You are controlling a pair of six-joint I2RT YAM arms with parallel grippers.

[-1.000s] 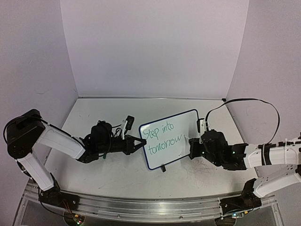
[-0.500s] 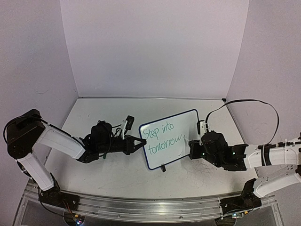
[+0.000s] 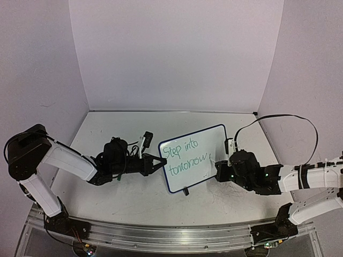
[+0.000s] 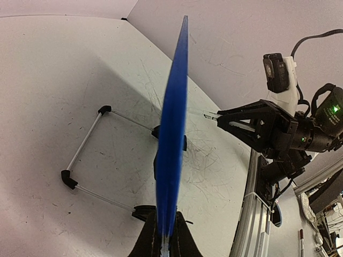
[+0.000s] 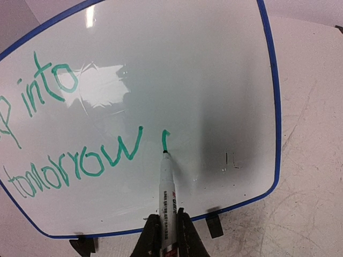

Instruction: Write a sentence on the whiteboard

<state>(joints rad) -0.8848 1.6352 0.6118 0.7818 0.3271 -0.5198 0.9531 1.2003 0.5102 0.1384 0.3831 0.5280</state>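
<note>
The whiteboard [image 3: 195,158] stands tilted on its black feet at mid table, blue-rimmed; in the left wrist view its blue edge [image 4: 172,134] is seen end on. My left gripper [image 3: 156,161] is shut on the board's left edge, its fingers [image 4: 147,241] either side of the rim. The sentence [image 3: 185,155] in green reads "Step into tomorrow". My right gripper [image 5: 167,227] is shut on a white marker [image 5: 166,198], whose tip touches the board at the foot of a fresh green stroke [image 5: 164,140] right of "tomorrow" [image 5: 75,163].
The tabletop [image 3: 134,201] bears grey scribble marks. A wire stand [image 4: 88,155] with black corner pieces shows behind the board in the left wrist view. Purple walls close the back and sides. A metal rail [image 3: 171,235] runs along the near edge.
The right gripper has shifted slightly with the marker at the board's right part. The left arm and the board have not moved.
</note>
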